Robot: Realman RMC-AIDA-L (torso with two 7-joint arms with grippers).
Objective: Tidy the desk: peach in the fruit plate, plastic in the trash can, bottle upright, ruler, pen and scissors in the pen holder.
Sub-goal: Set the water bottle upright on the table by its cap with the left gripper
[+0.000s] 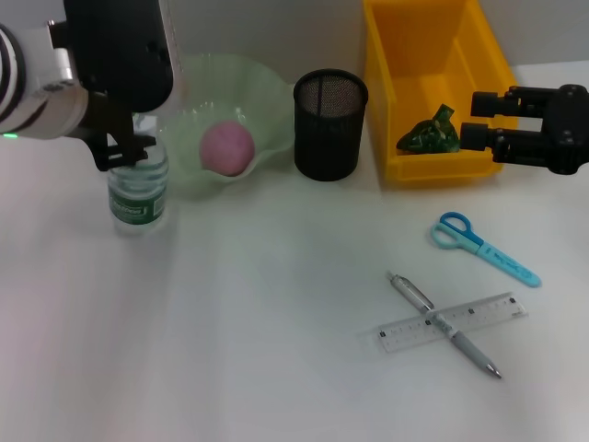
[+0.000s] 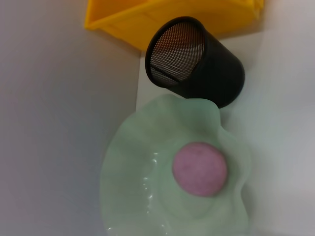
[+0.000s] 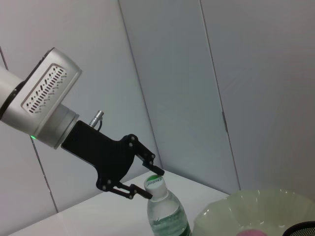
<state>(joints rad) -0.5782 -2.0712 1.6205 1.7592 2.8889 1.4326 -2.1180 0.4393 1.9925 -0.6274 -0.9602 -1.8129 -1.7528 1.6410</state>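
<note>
- The left gripper (image 3: 153,183) is at the cap of the upright bottle (image 1: 138,189); in the right wrist view its two fingers (image 3: 139,193) sit on either side of the white cap, close in on it, though I cannot tell whether they actually clamp it.
- The bottle stands at about 10 o'clock on the desk (image 1: 230,350), just beside the plate (image 1: 267,110), which lies at its 2 o'clock.
- The peach (image 1: 227,148) rests in the plate.
- The holder (image 1: 329,124), a black mesh cup, stands upright at 12 o'clock, just beside the plate's rim and with nothing seen inside in the left wrist view.
- The yellow bin (image 1: 433,92) is at 1 o'clock beside the holder, with crumpled green plastic (image 1: 431,132) inside.
- The right gripper (image 1: 483,120) hovers at 2 o'clock by the bin's near right corner, jaws parted, gripping nothing.
- The scissors (image 1: 480,245) lie flat at 4 o'clock.
- The pen (image 1: 444,324) lies crossed with the ruler (image 1: 453,321) at 5 o'clock, touching; which one lies on top I cannot tell.
</note>
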